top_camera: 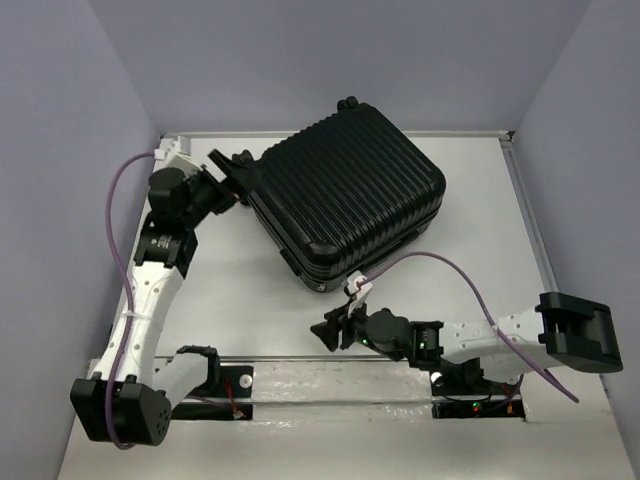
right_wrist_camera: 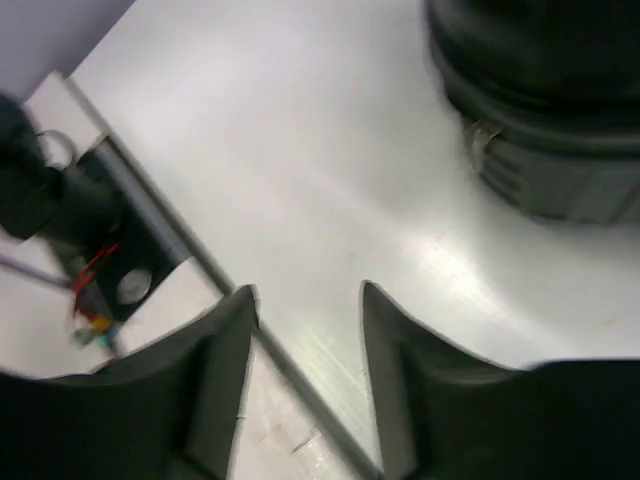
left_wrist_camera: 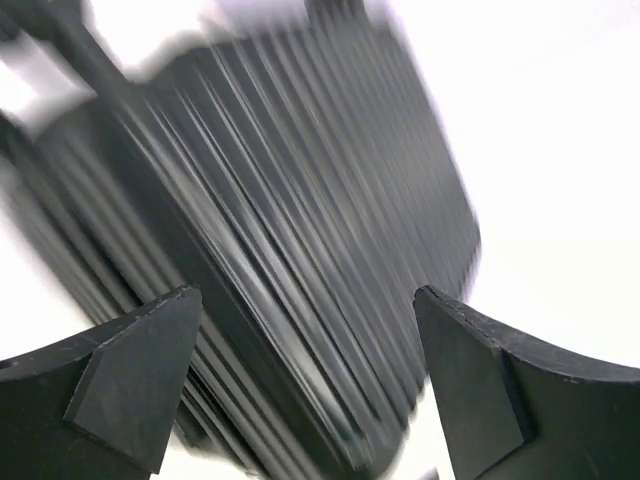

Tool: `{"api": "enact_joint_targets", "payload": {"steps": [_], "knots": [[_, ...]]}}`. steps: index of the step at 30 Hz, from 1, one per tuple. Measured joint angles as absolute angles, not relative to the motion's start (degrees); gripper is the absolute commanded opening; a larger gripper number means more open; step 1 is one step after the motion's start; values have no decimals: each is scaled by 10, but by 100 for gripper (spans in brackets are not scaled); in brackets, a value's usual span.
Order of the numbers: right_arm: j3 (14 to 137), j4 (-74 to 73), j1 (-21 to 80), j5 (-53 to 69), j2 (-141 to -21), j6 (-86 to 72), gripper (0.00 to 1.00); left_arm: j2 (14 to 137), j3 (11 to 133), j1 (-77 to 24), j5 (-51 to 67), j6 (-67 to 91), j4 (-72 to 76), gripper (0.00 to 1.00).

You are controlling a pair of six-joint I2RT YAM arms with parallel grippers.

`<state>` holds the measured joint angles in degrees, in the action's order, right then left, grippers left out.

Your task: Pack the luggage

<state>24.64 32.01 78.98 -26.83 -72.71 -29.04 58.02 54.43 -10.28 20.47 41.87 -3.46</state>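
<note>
The luggage (top_camera: 350,190) is a black ribbed hard-shell suitcase lying closed on the white table (top_camera: 240,290), turned at an angle. My left gripper (top_camera: 232,168) is open at the suitcase's left corner, its jaws spread wide. In the left wrist view the ribbed shell (left_wrist_camera: 300,230) fills the frame, blurred, between the open fingers (left_wrist_camera: 140,370). My right gripper (top_camera: 330,330) is open and empty, low over the table just in front of the suitcase's near corner. The right wrist view shows that corner (right_wrist_camera: 545,110) at the top right, apart from the fingers (right_wrist_camera: 410,370).
A metal rail (top_camera: 330,375) runs along the near table edge with the arm bases on it. Purple cables (top_camera: 120,230) loop from both arms. Grey-purple walls close in the left, back and right sides. The left arm's base (right_wrist_camera: 70,210) shows in the right wrist view.
</note>
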Motion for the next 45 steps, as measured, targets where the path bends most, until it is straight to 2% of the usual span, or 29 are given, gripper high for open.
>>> {"api": "enact_joint_targets", "payload": {"steps": [1,3,7,13,24,27,30,31,32,36,37,39,40,42,45], "knots": [[246,304,802,-252,-719,-300,70,589,557,-62,211,413,-23,99],[246,284,813,-229,-709,-311,70,618,569,-2,225,412,-1,99],[232,247,814,-213,-671,-332,69,740,613,49,254,420,26,97],[216,225,813,-203,-651,-348,69,921,676,48,300,449,48,96],[215,249,813,-172,-706,-372,70,1061,788,14,342,542,140,87],[213,251,813,-166,-720,-380,71,1100,820,6,348,566,153,82],[204,251,813,-166,-716,-385,72,1115,828,3,352,585,164,60],[201,250,813,-167,-710,-387,72,1115,828,3,353,588,165,46],[198,245,813,-169,-701,-389,72,1115,828,4,356,585,169,40],[197,227,813,-184,-656,-388,73,1115,819,4,353,589,191,32],[197,223,813,-187,-646,-388,76,1115,810,4,352,596,202,22],[197,212,813,-195,-630,-388,79,1112,795,4,352,604,218,10],[197,202,813,-199,-619,-388,81,1109,787,4,349,606,229,6],[197,186,813,-210,-605,-389,91,1101,776,5,342,605,239,6],[197,148,809,-237,-577,-395,92,1086,754,7,333,601,246,6]]}}
